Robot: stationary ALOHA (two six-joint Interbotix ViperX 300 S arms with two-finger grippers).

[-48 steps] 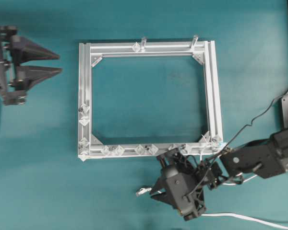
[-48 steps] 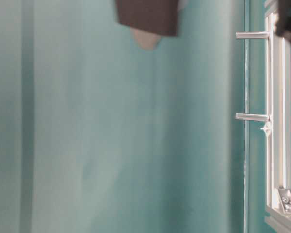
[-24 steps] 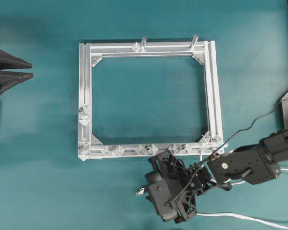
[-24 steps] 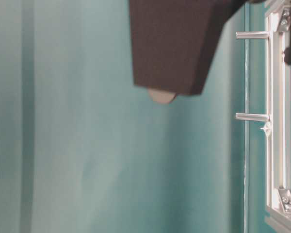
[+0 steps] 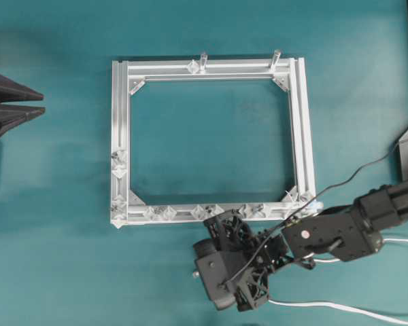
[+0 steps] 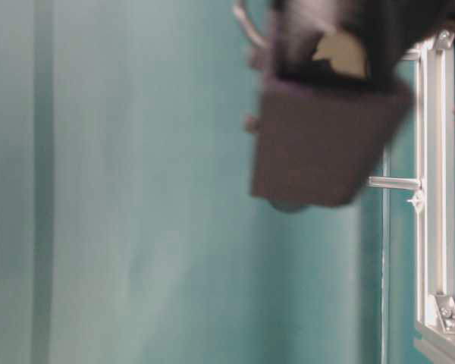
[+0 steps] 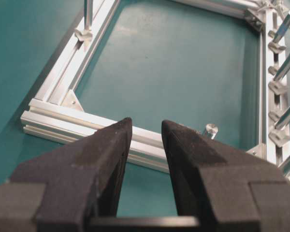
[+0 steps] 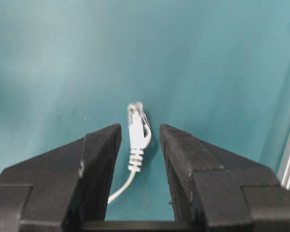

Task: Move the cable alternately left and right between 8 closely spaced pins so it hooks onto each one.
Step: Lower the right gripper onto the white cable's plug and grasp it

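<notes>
From overhead, my right arm reaches in from the right edge, low across the teal worktop (image 5: 54,224), its forearm stretched leftward and the wrist bent down just below the bottom rail of the aluminium frame (image 5: 120,136); my right end effector (image 5: 214,272) is hidden under its own black housing there. The pins (image 5: 183,212) sit in pairs along that bottom rail, just above the wrist. A stretch of the cable (image 5: 340,309) trails over the worktop toward the lower right corner. My left end effector (image 5: 34,103) is pulled back at the far left edge, well apart from the frame, its two dark fingers pointing right with only a narrow gap. The table-level view is filled by a blurred dark block of the arm's housing near the top, with the frame rail (image 6: 432,189) and a metal post (image 6: 394,183) at the right; I cannot tell anything more from it. My left wrist camera shows my fingers (image 7: 111,159) parted and holding nothing, aimed at the middle of the frame's near rail. My right wrist camera shows my fingers (image 8: 99,154) spread, straddling the cable's plug tip (image 8: 137,130), which lies on the worktop between them, untouched.
</notes>
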